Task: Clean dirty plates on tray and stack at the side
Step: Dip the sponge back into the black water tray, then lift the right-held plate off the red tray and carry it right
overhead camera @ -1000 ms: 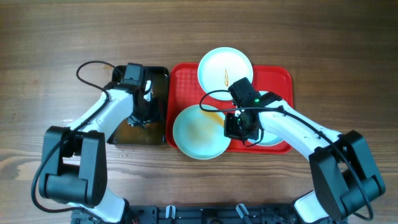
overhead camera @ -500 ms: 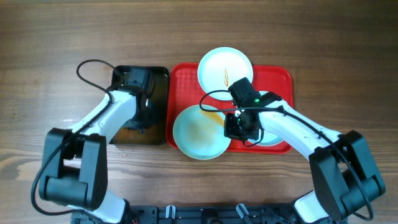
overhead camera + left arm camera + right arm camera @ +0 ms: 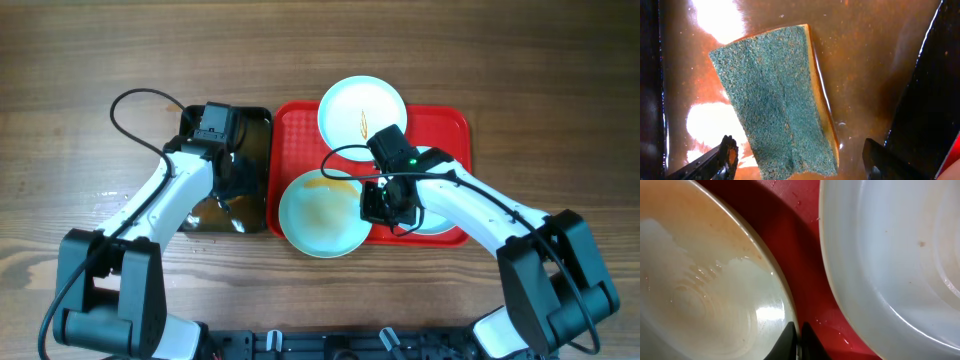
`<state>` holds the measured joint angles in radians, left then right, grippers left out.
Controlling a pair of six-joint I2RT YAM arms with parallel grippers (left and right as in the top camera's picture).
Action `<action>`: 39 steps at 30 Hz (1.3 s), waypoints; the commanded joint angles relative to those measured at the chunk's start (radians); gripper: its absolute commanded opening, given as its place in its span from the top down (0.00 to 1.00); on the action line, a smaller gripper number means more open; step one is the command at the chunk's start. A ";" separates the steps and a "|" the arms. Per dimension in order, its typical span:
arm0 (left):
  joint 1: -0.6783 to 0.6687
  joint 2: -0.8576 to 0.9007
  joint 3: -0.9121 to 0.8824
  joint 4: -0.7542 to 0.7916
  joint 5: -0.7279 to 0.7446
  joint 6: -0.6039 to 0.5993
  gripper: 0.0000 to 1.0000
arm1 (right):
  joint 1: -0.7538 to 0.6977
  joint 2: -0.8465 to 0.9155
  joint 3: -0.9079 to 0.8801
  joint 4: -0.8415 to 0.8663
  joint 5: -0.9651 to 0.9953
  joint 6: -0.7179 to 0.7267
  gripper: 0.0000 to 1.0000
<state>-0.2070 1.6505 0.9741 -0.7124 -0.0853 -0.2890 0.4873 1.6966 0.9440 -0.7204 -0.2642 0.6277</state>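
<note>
Reading the sponge pick as the step in hand - left end effector hangs released over the black tub, fingers spread to either side of the sponge. The sponge lies flat in brown water, green scrub face up, directly ahead of the fingers. Its long axis runs away from them with a slight tilt, so closing would pinch across the short width at the near end. My guess: a straight drop, maybe a small wrist twist to square up. The right end effector is clenched on the rim of the front-left plate, which sits on the red tray and overhangs its near edge toward the bench. A second plate sits just beside it under the right arm, and a third sits at the tray's far edge with an orange streak. The left arm is the only one near the sponge. Overhead hides the sponge under the left arm - only the left wrist view shows it. The right wrist view shows the rim pinch and watery orange film in the plate, which overhead also shows.
</note>
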 commanded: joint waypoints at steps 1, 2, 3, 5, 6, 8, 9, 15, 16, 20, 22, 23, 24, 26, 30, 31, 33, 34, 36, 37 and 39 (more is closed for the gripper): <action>0.002 0.001 -0.006 0.017 -0.014 -0.107 0.24 | -0.002 0.013 -0.006 0.001 0.017 0.000 0.94; 0.002 0.024 -0.006 0.026 -0.014 -0.117 0.24 | -0.002 0.013 -0.006 0.001 0.017 0.000 0.94; 0.002 0.039 -0.006 0.037 -0.014 -0.117 0.24 | -0.002 0.013 -0.006 0.001 0.017 0.000 0.94; 0.002 0.082 -0.006 0.088 -0.013 -0.115 0.37 | -0.002 0.013 -0.006 0.002 0.017 0.001 0.93; 0.002 0.088 -0.006 0.108 -0.013 -0.110 0.50 | -0.002 0.013 -0.006 0.001 0.017 0.001 0.93; 0.001 0.089 -0.006 0.164 -0.010 -0.041 0.54 | -0.002 0.013 -0.006 0.002 0.017 0.000 0.93; 0.001 0.089 -0.006 0.186 -0.002 0.003 0.54 | -0.002 0.013 -0.006 0.002 0.017 0.001 0.93; 0.001 0.089 -0.006 0.208 0.013 0.208 0.61 | -0.002 0.013 -0.006 0.002 0.017 0.001 0.93; 0.001 0.089 -0.006 0.208 0.013 0.208 0.61 | -0.002 0.013 -0.006 0.002 0.017 0.001 0.93; 0.001 0.084 -0.006 0.193 0.018 0.205 0.31 | -0.002 0.013 -0.006 0.002 0.020 0.000 0.93; 0.002 0.055 -0.006 0.182 0.078 0.196 0.17 | -0.002 0.013 -0.006 0.006 0.033 0.001 0.93; 0.002 0.022 -0.006 0.169 0.085 0.158 0.15 | -0.002 0.013 -0.006 0.010 0.040 0.001 0.92; 0.002 -0.020 -0.006 0.147 0.085 0.114 0.14 | -0.002 0.013 -0.006 0.018 0.050 -0.001 0.90; 0.002 -0.066 -0.006 0.101 0.085 0.047 0.05 | -0.002 0.014 -0.006 0.029 0.051 -0.002 0.89; 0.002 -0.068 -0.006 0.020 0.126 -0.014 0.00 | -0.002 0.015 -0.022 0.062 0.055 0.000 0.94; 0.002 -0.067 -0.006 0.016 0.126 -0.015 0.00 | -0.002 0.015 -0.024 0.066 0.055 0.000 0.96; 0.002 -0.067 -0.006 0.016 0.127 -0.015 0.00 | -0.002 0.014 -0.023 0.072 0.055 -0.001 0.96; 0.002 -0.067 -0.006 0.016 0.127 -0.015 0.00 | -0.002 0.014 -0.022 0.072 0.055 -0.018 0.96; 0.002 -0.067 -0.006 0.015 0.126 -0.014 0.00 | -0.002 0.005 -0.012 0.067 0.067 -0.062 0.96; 0.002 -0.067 -0.006 0.015 0.126 -0.010 0.00 | -0.002 -0.016 0.006 0.041 0.116 -0.074 0.96; 0.002 -0.067 -0.006 0.015 0.126 -0.010 0.00 | -0.002 -0.070 0.049 -0.024 0.242 -0.079 0.96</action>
<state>-0.2058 1.5875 0.9688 -0.6968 0.0284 -0.2913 0.4877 1.6836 0.9440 -0.7059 -0.1764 0.5774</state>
